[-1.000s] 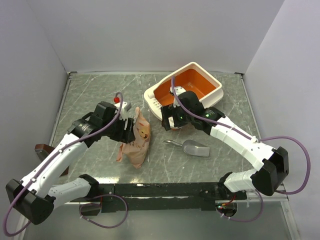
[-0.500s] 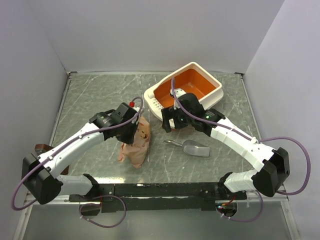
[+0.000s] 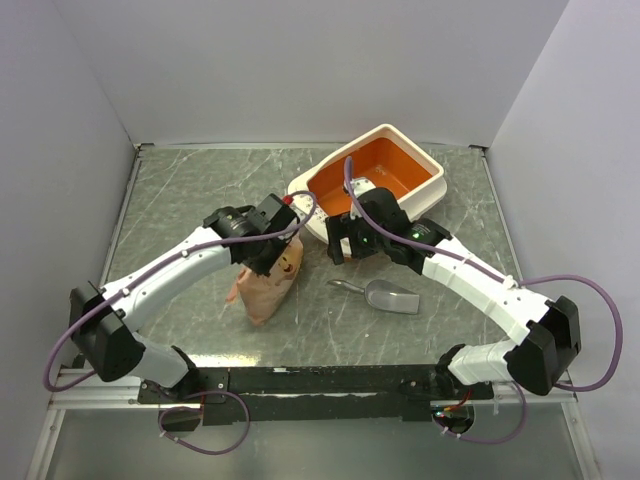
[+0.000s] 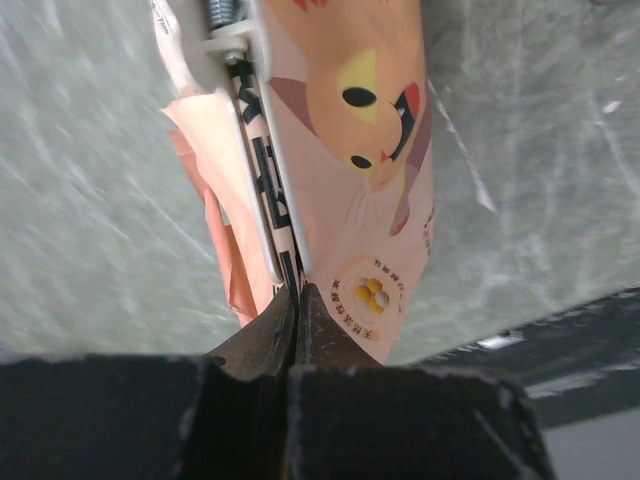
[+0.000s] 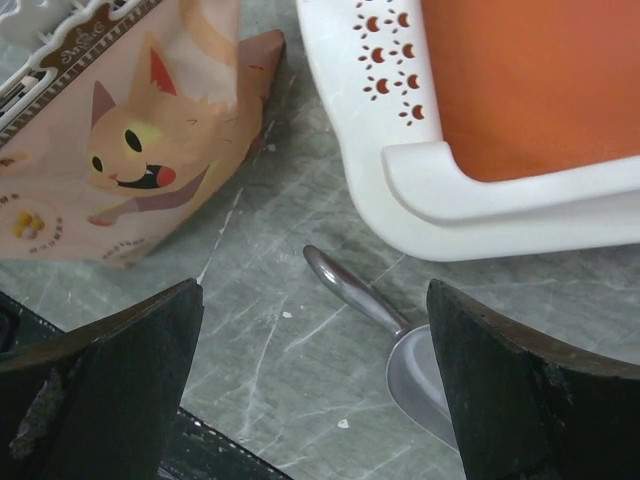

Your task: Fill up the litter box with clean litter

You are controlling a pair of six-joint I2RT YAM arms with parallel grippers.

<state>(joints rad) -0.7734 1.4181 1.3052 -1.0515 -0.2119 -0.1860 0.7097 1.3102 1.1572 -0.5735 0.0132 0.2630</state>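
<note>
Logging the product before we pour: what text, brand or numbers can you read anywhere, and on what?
Bag, brown top band: white lettering, cropped and blurred, unreadable.
Bag, beside the yellow dots: tiny characters, too small to read.
Litter box and scoop: no text, only crescent cutouts in the rim.

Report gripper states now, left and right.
Left gripper: closed on the printed paper bag.
Right gripper: open, holding nothing.

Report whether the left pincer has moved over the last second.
Yes. The left pincer swung right, toward the litter box, and is now shut on the paper bag.
</note>
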